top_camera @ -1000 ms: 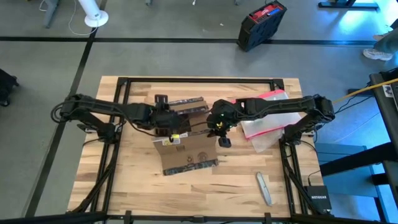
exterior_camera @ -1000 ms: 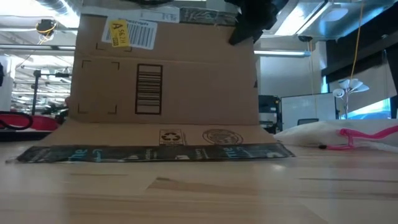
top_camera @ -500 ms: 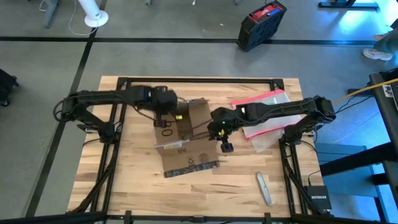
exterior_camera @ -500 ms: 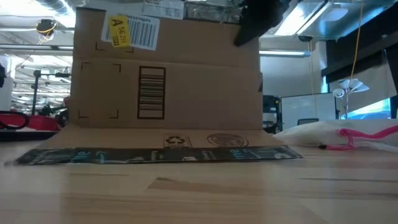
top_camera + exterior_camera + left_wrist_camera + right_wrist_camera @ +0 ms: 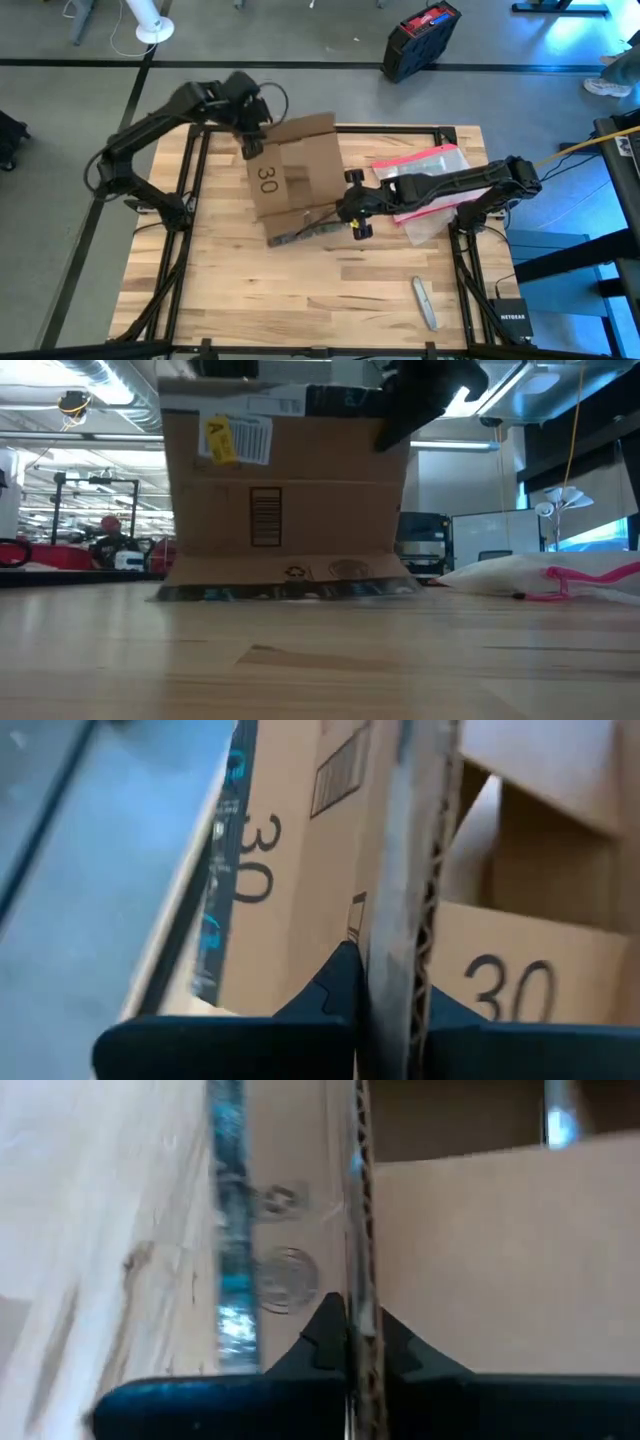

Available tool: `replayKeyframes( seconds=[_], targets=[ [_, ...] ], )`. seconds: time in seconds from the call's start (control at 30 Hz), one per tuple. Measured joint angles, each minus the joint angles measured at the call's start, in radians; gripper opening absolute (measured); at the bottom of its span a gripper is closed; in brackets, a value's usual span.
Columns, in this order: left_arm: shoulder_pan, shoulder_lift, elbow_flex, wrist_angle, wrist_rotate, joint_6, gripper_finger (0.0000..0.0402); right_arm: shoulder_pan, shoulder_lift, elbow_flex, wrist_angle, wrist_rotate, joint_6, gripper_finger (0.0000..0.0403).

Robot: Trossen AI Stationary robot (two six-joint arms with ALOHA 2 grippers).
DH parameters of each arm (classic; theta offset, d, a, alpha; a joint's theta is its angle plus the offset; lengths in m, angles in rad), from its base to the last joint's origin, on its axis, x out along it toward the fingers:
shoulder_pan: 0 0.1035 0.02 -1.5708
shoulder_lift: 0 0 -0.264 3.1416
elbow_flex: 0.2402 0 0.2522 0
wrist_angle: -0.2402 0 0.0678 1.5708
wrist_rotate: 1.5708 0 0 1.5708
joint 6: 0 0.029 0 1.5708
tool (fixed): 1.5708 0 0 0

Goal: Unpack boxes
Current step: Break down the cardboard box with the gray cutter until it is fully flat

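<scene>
I am pinching my left hand [image 5: 252,143] tight on the raw corrugated edge of the cardboard box [image 5: 295,172], at its far left corner over the table's far edge; in my left wrist view the two dark fingers [image 5: 325,995] are pressing that wall from both sides, with a printed "30" showing on the panel to each side. My right hand [image 5: 352,208] is clamping the box's opposite edge, on the right near the middle of the table, and in my right wrist view its fingers [image 5: 322,1335] are squeezing the fluted edge [image 5: 360,1230] between them. Between my two hands the box is standing opened out on the table [image 5: 330,300], its walls upright and one wide panel marked "30" leaning up toward the camera above. A flap is lying flat on the wood at its near side, carrying the black printed tape strip [image 5: 290,592]. From table height I am seeing a white barcode label [image 5: 248,438] with a yellow tag high on the box's face. Beneath my right arm, the clear pouch with the pink-red edge [image 5: 425,190] is lying on the table, and a small grey tool [image 5: 424,302] is resting nearer the front right corner.
</scene>
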Motion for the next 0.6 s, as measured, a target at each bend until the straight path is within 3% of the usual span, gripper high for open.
replayKeyframes(
  seconds=[0.13, 0.4, 0.6],
  targets=[
    [0.001, 0.0, 0.116, -0.006, -0.002, 0.07, 0.0, 0.0, -0.001, 0.001, 0.007, -0.009, 0.103, 0.0034],
    [-0.137, 0.0, 0.271, -0.018, -0.128, 0.2, 0.0, 0.001, -0.014, 0.001, 0.003, -0.024, 0.261, 0.0154],
    [-0.265, -0.004, 0.31, -0.067, -0.164, 0.17, 0.0, 0.002, -0.074, -0.002, 0.03, -0.082, 0.349, 0.0185]
  ],
)
